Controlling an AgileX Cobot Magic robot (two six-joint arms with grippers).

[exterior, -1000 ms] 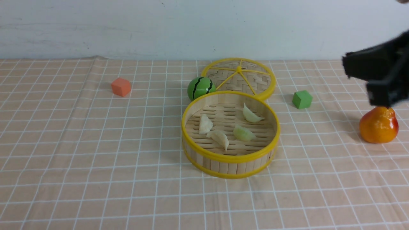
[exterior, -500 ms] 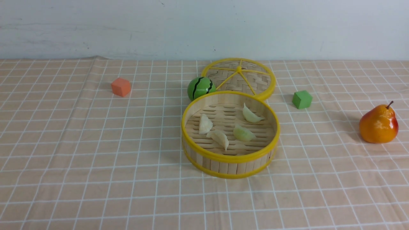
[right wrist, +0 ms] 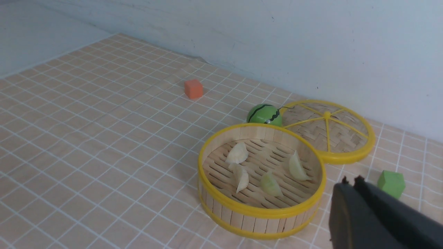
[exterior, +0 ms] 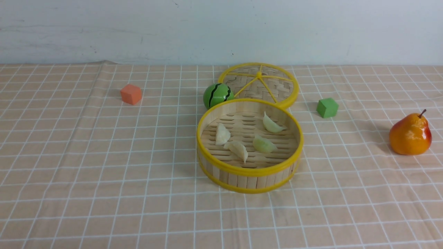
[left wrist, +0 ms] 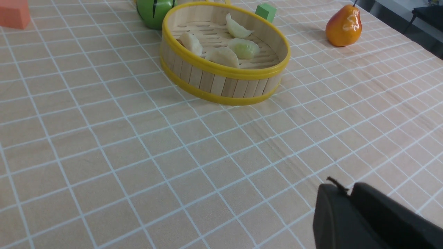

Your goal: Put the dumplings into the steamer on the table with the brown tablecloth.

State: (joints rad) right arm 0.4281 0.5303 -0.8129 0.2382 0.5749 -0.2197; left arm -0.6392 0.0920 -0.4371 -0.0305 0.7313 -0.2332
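Note:
The round bamboo steamer stands mid-table on the brown tablecloth. On its slatted floor lie several dumplings: two cream-white ones and two pale green ones. Neither arm shows in the front view. The left wrist view has my left gripper shut and empty over bare cloth, well short of the steamer. My right gripper is shut and empty too, raised just beside the steamer in its wrist view.
The flat woven lid lies right behind the steamer, with a green watermelon ball touching its left side. An orange cube sits far left, a green cube to the right, and a pear at the far right. A wall closes the back.
A second ago the right arm hung over the pear at the front view's right edge. It has since left that view. The steamer and dumplings have not moved.

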